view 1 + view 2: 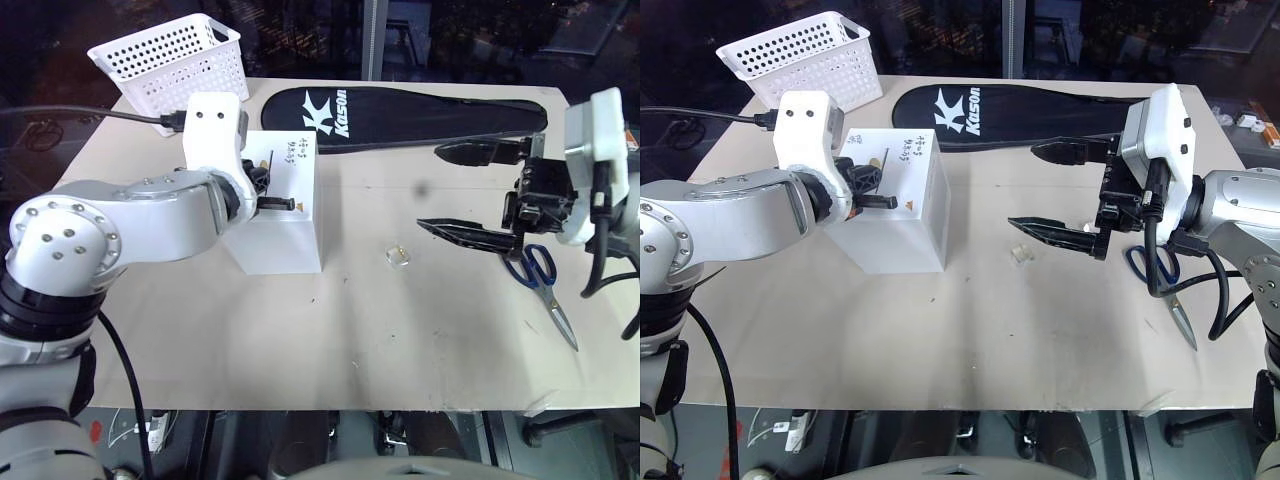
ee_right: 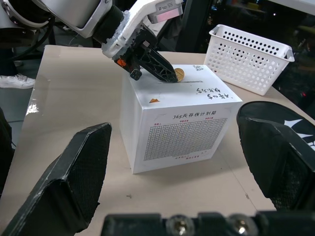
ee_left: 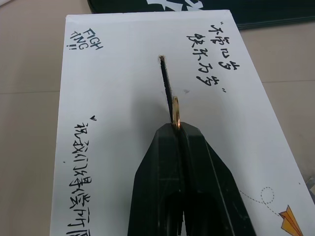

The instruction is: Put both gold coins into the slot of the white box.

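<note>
The left gripper (image 3: 178, 129) pinches one gold coin (image 3: 175, 112) on edge, directly over the slot (image 3: 166, 83) of the white box (image 1: 295, 235), so it can drop in. The right gripper (image 1: 1055, 195) waits wide open beside the box, holding nothing.

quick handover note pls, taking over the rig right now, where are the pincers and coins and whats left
Left pincer: shut on a small shiny gold coin, held on edge at the thin dark slot in the top of the white cardboard box.
Right pincer: open, holding nothing, raised above the table.
Second coin's clear plastic case lies on the beige table, right of the box.
Done: first coin lined up with the slot.
Left: drop it in, then fetch and insert the second.
</note>
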Robot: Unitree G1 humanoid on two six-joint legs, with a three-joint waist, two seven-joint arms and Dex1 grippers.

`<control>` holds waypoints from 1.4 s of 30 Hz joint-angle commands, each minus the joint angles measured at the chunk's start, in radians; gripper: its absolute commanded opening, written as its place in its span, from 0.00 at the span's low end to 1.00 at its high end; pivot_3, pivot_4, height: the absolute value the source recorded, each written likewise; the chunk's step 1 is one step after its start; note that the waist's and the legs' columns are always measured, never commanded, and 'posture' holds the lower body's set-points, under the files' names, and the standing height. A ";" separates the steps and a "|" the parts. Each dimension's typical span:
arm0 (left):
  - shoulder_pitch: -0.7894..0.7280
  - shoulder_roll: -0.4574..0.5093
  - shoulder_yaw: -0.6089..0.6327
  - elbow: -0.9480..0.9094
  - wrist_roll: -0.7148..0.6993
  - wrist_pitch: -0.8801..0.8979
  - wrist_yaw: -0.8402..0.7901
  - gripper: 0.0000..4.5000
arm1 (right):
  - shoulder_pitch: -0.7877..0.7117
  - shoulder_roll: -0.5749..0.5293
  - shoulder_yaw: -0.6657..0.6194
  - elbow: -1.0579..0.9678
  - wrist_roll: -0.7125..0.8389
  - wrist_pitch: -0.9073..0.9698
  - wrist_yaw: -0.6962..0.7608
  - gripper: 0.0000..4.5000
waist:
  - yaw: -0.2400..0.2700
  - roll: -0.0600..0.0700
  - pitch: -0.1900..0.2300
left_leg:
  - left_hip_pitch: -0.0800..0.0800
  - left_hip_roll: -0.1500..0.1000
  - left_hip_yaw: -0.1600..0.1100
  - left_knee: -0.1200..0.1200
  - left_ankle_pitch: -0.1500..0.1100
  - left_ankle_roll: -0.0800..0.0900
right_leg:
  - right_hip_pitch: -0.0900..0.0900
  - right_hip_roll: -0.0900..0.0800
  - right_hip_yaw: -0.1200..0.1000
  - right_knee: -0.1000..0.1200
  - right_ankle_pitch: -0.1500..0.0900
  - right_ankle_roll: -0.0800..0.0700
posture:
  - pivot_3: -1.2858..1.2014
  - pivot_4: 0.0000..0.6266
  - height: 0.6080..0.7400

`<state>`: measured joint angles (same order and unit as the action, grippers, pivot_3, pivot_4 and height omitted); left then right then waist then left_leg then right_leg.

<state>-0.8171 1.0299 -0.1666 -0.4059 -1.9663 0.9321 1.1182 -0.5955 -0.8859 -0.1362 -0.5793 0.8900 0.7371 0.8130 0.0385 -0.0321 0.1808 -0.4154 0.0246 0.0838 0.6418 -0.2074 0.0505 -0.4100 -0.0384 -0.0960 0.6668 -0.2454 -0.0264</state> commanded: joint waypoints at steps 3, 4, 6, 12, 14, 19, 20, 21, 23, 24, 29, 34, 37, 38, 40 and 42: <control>0.008 0.003 -0.001 -0.006 -0.006 -0.010 0.007 0.31 | -0.023 -0.005 -0.022 -0.020 0.008 -0.006 -0.004 1.00 | 0.000 0.000 0.000 | 0.000 0.000 0.000 0.000 0.000 0.000 | 0.000 0.000 0.000 0.000 0.000 0.000 | 0.52 0.24 0.99; 0.006 0.004 0.000 -0.009 -0.002 -0.011 0.007 0.40 | -0.021 -0.005 -0.024 -0.020 0.008 -0.007 -0.004 1.00 | -0.001 0.000 0.000 | 0.000 0.000 0.000 0.000 0.000 0.000 | 0.000 0.000 0.000 0.000 0.000 0.000 | 0.52 0.24 0.99; 0.001 0.004 0.004 -0.014 0.007 -0.012 -0.001 0.64 | -0.019 -0.006 -0.026 -0.019 0.008 -0.008 -0.002 1.00 | -0.001 0.000 0.000 | 0.000 0.000 0.000 0.001 0.000 0.000 | 0.000 0.000 0.000 0.001 0.000 0.000 | 0.52 0.24 0.99; 0.015 -0.005 0.037 -0.039 0.050 -0.020 -0.065 0.80 | -0.018 -0.004 -0.026 -0.009 0.000 -0.016 0.005 1.00 | 0.000 0.000 0.000 | 0.000 0.000 0.000 0.002 0.000 0.000 | 0.000 0.000 0.000 0.002 0.000 0.000 | 0.52 0.24 0.99; 0.055 -0.031 0.104 -0.094 0.200 -0.070 -0.206 0.80 | 0.006 -0.015 -0.044 0.005 -0.003 -0.015 0.015 1.00 | 0.000 0.000 0.000 | 0.000 0.000 0.000 0.002 0.000 0.000 | 0.000 0.000 0.000 0.002 0.000 0.000 | 0.52 0.24 0.99; 0.288 -0.134 0.346 -0.203 0.434 -0.249 -0.750 0.80 | 0.075 -0.044 -0.022 0.021 -0.060 0.046 -0.044 1.00 | -0.002 0.000 0.000 | -0.001 0.000 0.001 0.003 0.000 0.000 | 0.000 0.000 0.000 0.002 0.002 -0.003 | 0.52 0.24 0.99; 0.319 -0.143 0.373 -0.208 0.439 -0.255 -0.807 0.80 | 0.078 -0.046 -0.007 0.018 -0.063 0.072 -0.062 1.00 | -0.004 0.000 0.000 | -0.001 0.000 0.001 0.003 0.000 0.000 | 0.000 0.000 0.000 0.002 0.002 -0.003 | 0.52 0.24 0.99; 0.352 -0.150 0.406 -0.222 0.445 -0.265 -0.890 0.80 | 0.082 -0.033 0.008 0.010 -0.070 0.085 -0.088 1.00 | -0.004 0.000 0.000 | 0.000 0.000 0.001 0.003 0.000 0.000 | 0.000 0.000 0.000 0.003 0.002 -0.003 | 0.52 0.24 0.99; 0.414 -0.156 0.468 -0.249 0.412 -0.263 -1.068 0.80 | 0.093 0.019 0.029 0.001 -0.052 0.146 -0.174 1.00 | -0.006 0.000 0.000 | 0.000 0.001 0.001 0.003 0.000 0.000 | -0.001 0.000 0.000 0.003 0.001 -0.002 | 0.52 0.24 0.99; 0.455 -0.145 0.496 -0.261 0.401 -0.248 -1.165 0.80 | 0.101 0.042 0.057 -0.013 -0.079 0.159 -0.219 1.00 | -0.007 0.000 0.000 | 0.000 0.001 0.001 0.003 0.000 0.000 | 0.000 0.001 0.000 0.004 0.000 -0.001 | 0.52 0.24 0.99; 0.658 -0.071 0.549 -0.329 0.512 -0.202 -1.526 0.99 | 0.133 0.160 0.165 -0.002 -0.146 0.296 -0.404 1.00 | -0.012 0.000 0.000 | 0.000 0.001 0.001 0.003 0.000 0.000 | -0.001 0.000 0.000 0.004 -0.001 0.000 | 0.52 0.24 0.99; 0.821 -0.052 0.523 -0.363 0.744 -0.249 -1.709 0.99 | 0.134 0.295 0.240 0.039 -0.229 0.338 -0.514 1.00 | -0.020 0.001 0.000 | 0.000 0.001 0.001 0.002 0.000 0.000 | -0.002 0.000 0.000 0.004 -0.001 0.000 | 0.52 0.24 0.99; 0.881 -0.059 0.518 -0.358 0.852 -0.286 -1.802 1.00 | 0.130 0.345 0.264 0.065 -0.260 0.358 -0.537 0.94 | -0.022 0.001 0.000 | -0.001 0.001 0.001 0.002 -0.001 0.000 | -0.003 0.000 0.000 0.005 -0.001 0.000 | 0.52 0.24 0.99; 0.895 -0.061 0.518 -0.356 0.877 -0.296 -1.824 1.00 | 0.128 0.358 0.272 0.072 -0.271 0.361 -0.544 0.88 | -0.023 0.002 0.000 | -0.001 0.001 0.001 0.001 -0.001 0.000 | -0.003 0.000 0.000 0.005 -0.001 0.000 | 0.52 0.24 0.99; 0.905 -0.068 0.520 -0.345 0.901 -0.303 -1.844 1.00 | 0.125 0.371 0.286 0.077 -0.289 0.366 -0.547 0.84 | -0.023 0.002 0.000 | -0.001 0.001 0.001 0.001 -0.001 0.001 | -0.003 0.000 0.000 0.005 -0.001 0.000 | 0.52 0.24 0.99; 0.915 -0.073 0.528 -0.338 0.911 -0.301 -1.865 1.00 | 0.126 0.387 0.287 0.086 -0.304 0.378 -0.556 0.84 | -0.023 0.002 0.000 | -0.001 0.001 0.001 0.001 -0.001 0.001 | -0.004 0.000 0.000 0.004 -0.001 0.000 | 0.52 0.24 0.99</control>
<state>0.0929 0.9604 0.3431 -0.7351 -1.0697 0.6525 -0.7215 -0.4532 -0.5036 0.1577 -0.4826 0.5991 1.1113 0.2660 0.0153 -0.0300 0.1812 -0.4163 0.0253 0.0844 0.6423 -0.2083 0.0512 -0.4137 -0.0388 -0.0963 0.6712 -0.2463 -0.0265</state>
